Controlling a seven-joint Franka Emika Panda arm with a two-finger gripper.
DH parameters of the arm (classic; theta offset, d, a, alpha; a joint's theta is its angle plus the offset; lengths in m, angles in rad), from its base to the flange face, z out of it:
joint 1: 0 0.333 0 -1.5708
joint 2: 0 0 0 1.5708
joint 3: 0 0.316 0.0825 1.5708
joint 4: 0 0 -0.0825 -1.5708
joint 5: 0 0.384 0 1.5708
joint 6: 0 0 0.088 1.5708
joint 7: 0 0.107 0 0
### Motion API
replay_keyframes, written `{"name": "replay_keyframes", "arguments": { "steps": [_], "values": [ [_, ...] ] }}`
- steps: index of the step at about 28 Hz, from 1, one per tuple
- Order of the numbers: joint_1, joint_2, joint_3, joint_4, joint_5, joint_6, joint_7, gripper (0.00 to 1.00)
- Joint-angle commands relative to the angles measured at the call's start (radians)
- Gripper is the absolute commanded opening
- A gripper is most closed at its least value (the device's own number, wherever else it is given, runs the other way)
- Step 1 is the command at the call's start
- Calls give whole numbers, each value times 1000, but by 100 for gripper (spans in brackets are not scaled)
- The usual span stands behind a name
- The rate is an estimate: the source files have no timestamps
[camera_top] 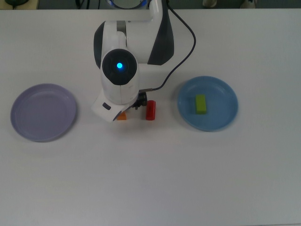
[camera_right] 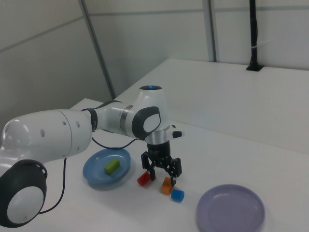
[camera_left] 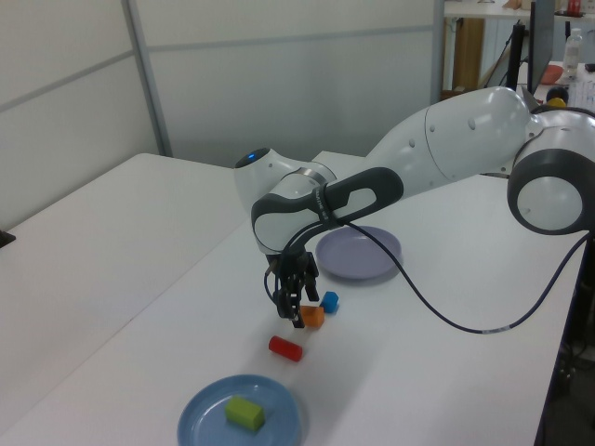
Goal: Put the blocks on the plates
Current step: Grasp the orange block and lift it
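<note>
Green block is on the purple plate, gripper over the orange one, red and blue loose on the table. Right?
Not quite. The green block lies on the blue plate; the purple plate holds nothing, as the top view shows. The rest stands: the gripper hangs over the orange block, and the red block and blue block lie on the table.
</note>
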Motion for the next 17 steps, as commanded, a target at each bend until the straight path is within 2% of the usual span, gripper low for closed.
{"name": "replay_keyframes", "arguments": {
  "steps": [1, 7, 12, 13, 17],
  "values": [
    [-2, -12, -1, -6, -5, -17, -9, 100],
    [-2, -8, -1, -9, -10, -16, -11, 92],
    [-4, -8, -1, -8, -10, -16, -17, 65],
    [-3, -8, -2, -8, -10, -16, -17, 62],
    [-4, -2, -2, -9, -21, -14, -17, 61]
  ]
}}
